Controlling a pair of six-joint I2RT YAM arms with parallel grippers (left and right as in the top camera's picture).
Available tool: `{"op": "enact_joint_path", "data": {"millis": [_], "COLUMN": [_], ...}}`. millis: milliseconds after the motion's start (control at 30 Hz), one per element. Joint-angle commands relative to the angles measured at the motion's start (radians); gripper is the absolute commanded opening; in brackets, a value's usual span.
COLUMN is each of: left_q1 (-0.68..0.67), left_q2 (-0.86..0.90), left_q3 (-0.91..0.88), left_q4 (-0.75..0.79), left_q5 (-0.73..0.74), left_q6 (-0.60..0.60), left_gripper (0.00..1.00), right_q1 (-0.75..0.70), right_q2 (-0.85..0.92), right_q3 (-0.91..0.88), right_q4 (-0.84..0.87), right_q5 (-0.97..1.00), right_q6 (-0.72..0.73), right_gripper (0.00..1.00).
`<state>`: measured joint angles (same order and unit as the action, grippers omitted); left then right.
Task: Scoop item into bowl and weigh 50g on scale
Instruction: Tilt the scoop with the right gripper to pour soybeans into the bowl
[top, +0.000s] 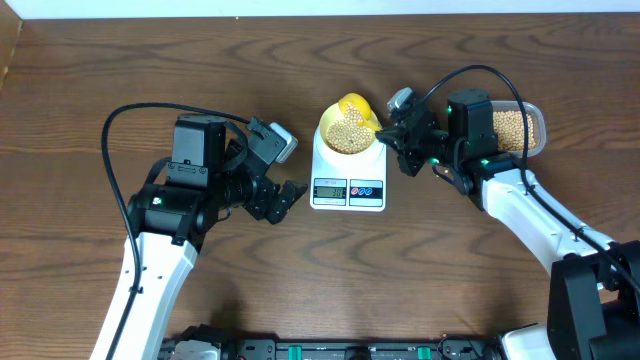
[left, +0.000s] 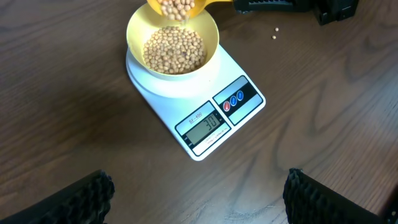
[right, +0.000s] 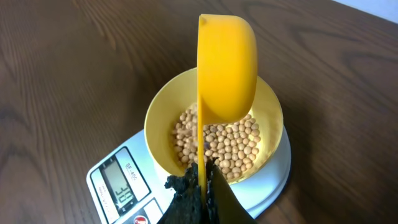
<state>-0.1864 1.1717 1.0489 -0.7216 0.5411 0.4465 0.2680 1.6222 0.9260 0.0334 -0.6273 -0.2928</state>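
The pale yellow bowl (left: 134, 30) stands on the white scale (left: 249, 107), whose display reads 30. Tan beans (left: 175, 50) cover the bowl's bottom. My right gripper (right: 202, 180) is shut on the handle of a bright yellow scoop (right: 227, 68), which is tipped on its side above the bowl's far rim. In the left wrist view beans (left: 177, 7) show in the scoop's mouth. From overhead, the right gripper (top: 388, 130) sits just right of the bowl (top: 324, 130). Left of the scale (top: 372, 170), my left gripper (top: 288, 203) hangs open over bare table, holding nothing.
A clear plastic tub (top: 538, 125) holding more beans (top: 512, 125) sits at the right, behind the right arm. Two loose beans lie on the wooden table to the right of the scale. Black cables loop over both arms.
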Motion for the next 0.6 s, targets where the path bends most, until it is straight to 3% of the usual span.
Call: {"op": "enact_joint_path", "data": {"millis": [0,567], "left_q1": [-0.003,-0.003], "left_q2": [0.004,0.004], "left_q3": [-0.005,-0.005], "left_q4": [0.001,0.001], "left_q5": [0.008,0.008], "left_q6": [0.013,0.013], "left_gripper": [0.89,0.89], "right_q1": [0.010,0.011], "right_q2": [0.007,0.007], "right_q3": [0.001,0.001], "right_q4": [0.000,0.000], "right_q5": [0.001,0.053], "right_q6": [-0.057,-0.103], "right_gripper": [0.01,0.01]}}
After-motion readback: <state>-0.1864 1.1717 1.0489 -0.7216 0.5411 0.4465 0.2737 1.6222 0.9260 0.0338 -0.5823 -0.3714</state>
